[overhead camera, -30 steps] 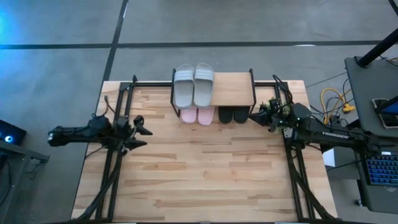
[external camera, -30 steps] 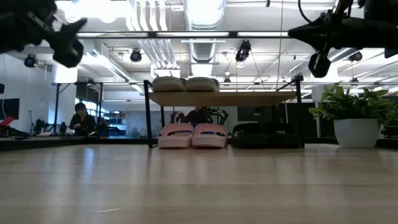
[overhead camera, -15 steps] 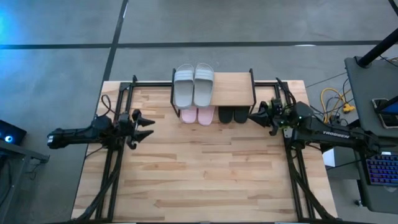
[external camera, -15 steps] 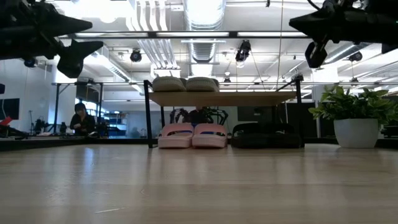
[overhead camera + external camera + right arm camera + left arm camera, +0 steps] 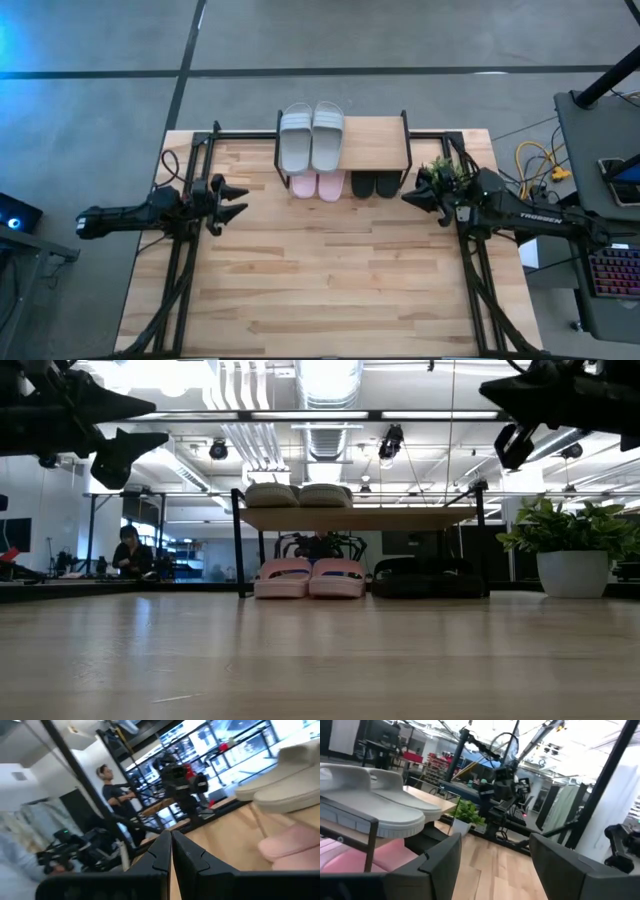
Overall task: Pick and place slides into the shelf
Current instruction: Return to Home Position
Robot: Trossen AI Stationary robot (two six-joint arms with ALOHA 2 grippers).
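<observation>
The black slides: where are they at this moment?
In the high view, the black slides lie on the tabletop under the right half of the shelf, just right of the pink slides.

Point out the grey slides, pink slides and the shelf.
grey slides (image 5: 327, 128), high view, strap of the one beside the bare plank.
pink slides (image 5: 283, 574), low view, near end of the one by the shelf leg.
shelf (image 5: 377, 143), high view, bare plank top.

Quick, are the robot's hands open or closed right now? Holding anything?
Left gripper: open, holding nothing.
Right gripper: shut, holding nothing.
</observation>
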